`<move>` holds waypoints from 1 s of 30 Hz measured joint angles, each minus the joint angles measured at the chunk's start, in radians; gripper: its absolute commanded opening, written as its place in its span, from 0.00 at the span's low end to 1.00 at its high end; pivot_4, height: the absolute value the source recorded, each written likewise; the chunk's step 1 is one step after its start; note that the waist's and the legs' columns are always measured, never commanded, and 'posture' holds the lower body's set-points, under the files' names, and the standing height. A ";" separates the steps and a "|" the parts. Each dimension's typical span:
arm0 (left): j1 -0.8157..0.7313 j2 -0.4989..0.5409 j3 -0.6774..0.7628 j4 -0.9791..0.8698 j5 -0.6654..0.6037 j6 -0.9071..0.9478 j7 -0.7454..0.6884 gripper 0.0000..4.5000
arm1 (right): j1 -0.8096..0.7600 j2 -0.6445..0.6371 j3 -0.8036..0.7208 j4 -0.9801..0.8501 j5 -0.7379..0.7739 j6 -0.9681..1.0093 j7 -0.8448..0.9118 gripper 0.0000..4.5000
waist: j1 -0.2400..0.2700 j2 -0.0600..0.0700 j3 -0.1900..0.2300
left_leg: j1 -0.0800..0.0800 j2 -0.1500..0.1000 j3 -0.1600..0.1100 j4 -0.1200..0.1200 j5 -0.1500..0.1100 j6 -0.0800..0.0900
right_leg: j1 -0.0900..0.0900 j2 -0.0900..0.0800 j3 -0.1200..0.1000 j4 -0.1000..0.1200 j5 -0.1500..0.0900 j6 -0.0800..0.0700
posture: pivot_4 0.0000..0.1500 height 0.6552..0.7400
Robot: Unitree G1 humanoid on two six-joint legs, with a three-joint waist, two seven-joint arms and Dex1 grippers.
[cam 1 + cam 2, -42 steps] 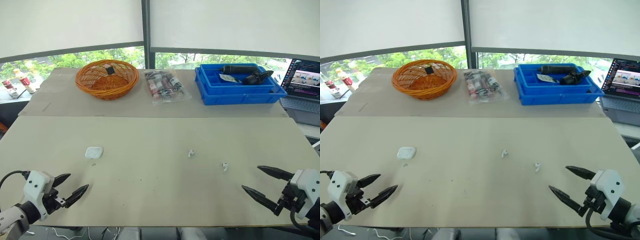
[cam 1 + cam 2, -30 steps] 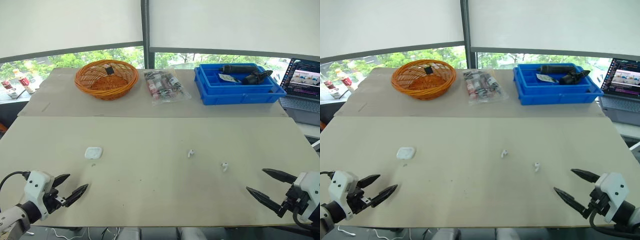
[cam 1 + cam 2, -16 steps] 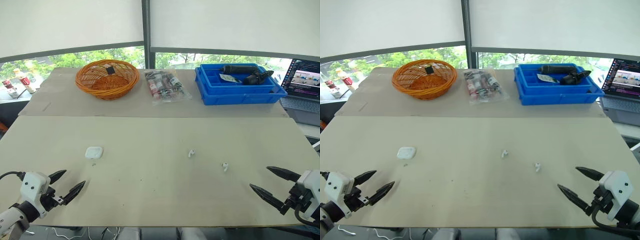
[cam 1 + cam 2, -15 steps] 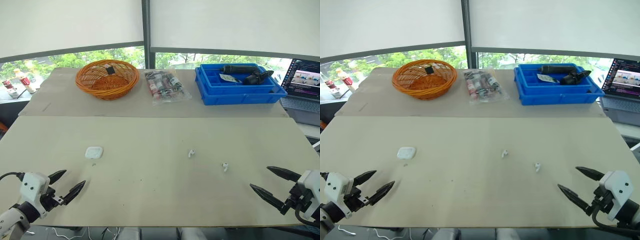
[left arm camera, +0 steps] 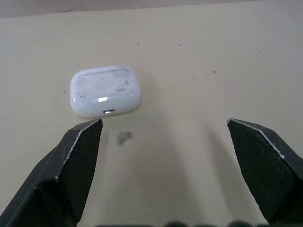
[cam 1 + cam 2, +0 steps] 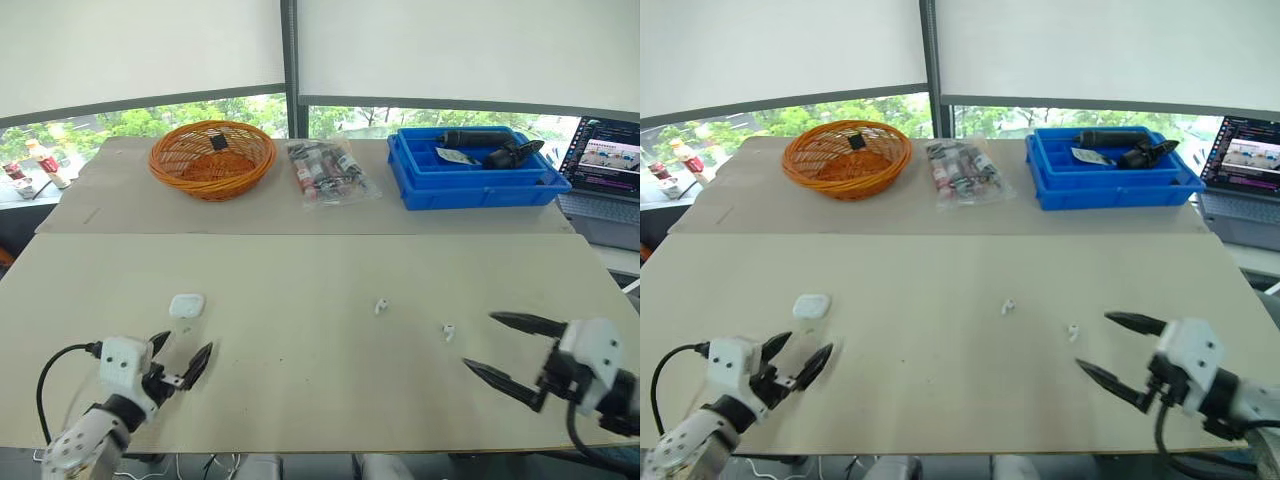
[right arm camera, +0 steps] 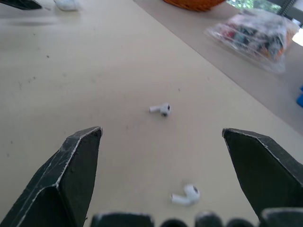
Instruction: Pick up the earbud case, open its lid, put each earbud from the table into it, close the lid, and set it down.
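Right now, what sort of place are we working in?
Probably an office or lab set up as a test bench: a wide board-topped table beside windows with trees outside, a laptop with its screen on at the far right, and a blue bin holding a black tool.

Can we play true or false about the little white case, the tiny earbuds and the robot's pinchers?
The earbud case lies on the table with its lid shut. True.
The left gripper is holding the case. False: it is open and empty, short of the case, not touching it.
The left earbud and the right earbud lie apart on the table. True.
The right gripper is shut on an earbud. False: it is open, and both earbuds lie on the table.
The orange basket stands left of the blue bin. True.
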 measured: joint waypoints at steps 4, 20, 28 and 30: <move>-0.061 -0.055 -0.028 0.032 0.037 0.012 0.099 0.99 | -0.160 -0.049 0.102 -0.051 0.067 0.176 -0.065 1.00 | 0.007 -0.001 0.000 | 0.000 0.000 -0.001 0.000 0.000 0.000 | 0.000 0.000 -0.001 0.000 0.000 0.000 | 1.00 0.92; -0.250 -0.009 -0.081 0.089 0.059 0.224 0.191 0.99 | -0.329 -0.066 0.215 -0.076 0.129 0.327 -0.079 1.00 | 0.015 -0.001 0.000 | -0.001 -0.001 -0.002 0.001 0.000 0.000 | -0.001 -0.001 -0.003 0.001 0.000 0.000 | 1.00 0.92; -0.325 0.039 -0.090 0.128 0.060 0.299 0.183 0.99 | -0.341 -0.069 0.233 -0.075 0.128 0.327 -0.055 1.00 | 0.017 -0.001 0.000 | -0.001 0.000 -0.003 0.001 0.000 0.000 | -0.001 -0.001 -0.003 0.001 0.000 0.000 | 1.00 0.92; -0.324 0.063 -0.091 0.134 0.058 0.300 0.160 0.99 | -0.341 -0.069 0.235 -0.075 0.128 0.327 -0.055 1.00 | 0.016 -0.001 0.000 | -0.001 0.000 -0.003 0.001 0.000 0.000 | -0.001 -0.001 -0.004 0.002 0.000 0.000 | 1.00 0.92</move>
